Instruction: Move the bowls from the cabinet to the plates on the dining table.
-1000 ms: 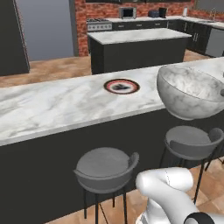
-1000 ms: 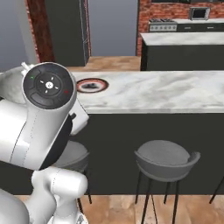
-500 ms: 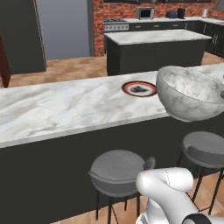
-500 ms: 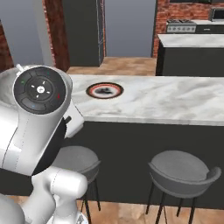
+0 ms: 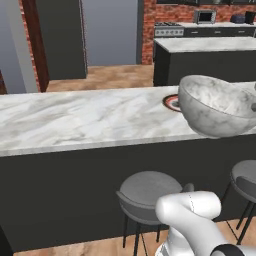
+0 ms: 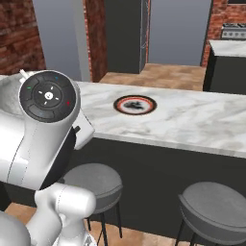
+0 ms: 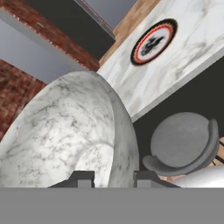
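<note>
— Where do we have the bowl (image 5: pixel 215 105) just now?

— We hold it in the air in front of the near edge of the dining table (image 5: pixel 75 120), on our side of the plate (image 6: pixel 135 104). In the hand view the pincer (image 7: pixel 113 178) is clamped on the bowl's rim: one dark fingertip sits inside the wall, the other outside, with the rim between them.

— Which way does it face?

— Being round, it has no long axis to speak of. From the left base view its mouth opens upward and tips a little toward us, so we see into the hollow. Its rim is thin, and its wall is deep and curved.

— And the material?

— White-grey marbled, matte, with fine dark veins, much like the tabletop itself, which is a long slab of white-grey veined marble on dark, nearly black sides.

— The plate?

— It lies flat on the tabletop, well apart from the bowl. It is round, with a dark ring, a red band inside it, and a dark blotch on its pale middle.

— Anything under the table edge?

— Round grey stools (image 6: pixel 91 181) with low curved backs and thin dark legs stand against the dark side, on a wood floor.
</note>
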You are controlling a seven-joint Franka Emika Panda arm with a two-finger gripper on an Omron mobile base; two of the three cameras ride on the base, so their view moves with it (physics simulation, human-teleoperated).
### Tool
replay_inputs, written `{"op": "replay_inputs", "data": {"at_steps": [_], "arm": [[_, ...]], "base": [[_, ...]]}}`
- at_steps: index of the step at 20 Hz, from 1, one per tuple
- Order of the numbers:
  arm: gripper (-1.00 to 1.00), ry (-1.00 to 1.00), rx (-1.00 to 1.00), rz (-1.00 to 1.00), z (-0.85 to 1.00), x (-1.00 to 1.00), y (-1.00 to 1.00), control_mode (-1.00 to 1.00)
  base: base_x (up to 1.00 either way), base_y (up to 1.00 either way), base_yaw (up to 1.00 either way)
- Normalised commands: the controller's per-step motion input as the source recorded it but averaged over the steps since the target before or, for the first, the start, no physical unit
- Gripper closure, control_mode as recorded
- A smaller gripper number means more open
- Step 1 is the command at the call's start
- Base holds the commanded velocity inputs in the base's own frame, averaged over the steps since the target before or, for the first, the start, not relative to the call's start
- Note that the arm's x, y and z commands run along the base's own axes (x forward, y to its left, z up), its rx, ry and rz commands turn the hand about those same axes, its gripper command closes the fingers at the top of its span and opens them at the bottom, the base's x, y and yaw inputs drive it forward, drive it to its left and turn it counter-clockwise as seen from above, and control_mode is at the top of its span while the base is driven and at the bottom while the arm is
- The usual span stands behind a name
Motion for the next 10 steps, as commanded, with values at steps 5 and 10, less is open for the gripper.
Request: {"op": "replay_inputs", "data": {"at_steps": [5, 10], "arm": [[1.0, 0.0, 0.0, 0.0, 0.0, 0.0, 0.0, 1.0], [1.0, 0.0, 0.0, 0.0, 0.0, 0.0, 0.0, 1.0]], "base": [[0.13, -0.01, -0.02], [0.0, 0.0, 0.0]]}}
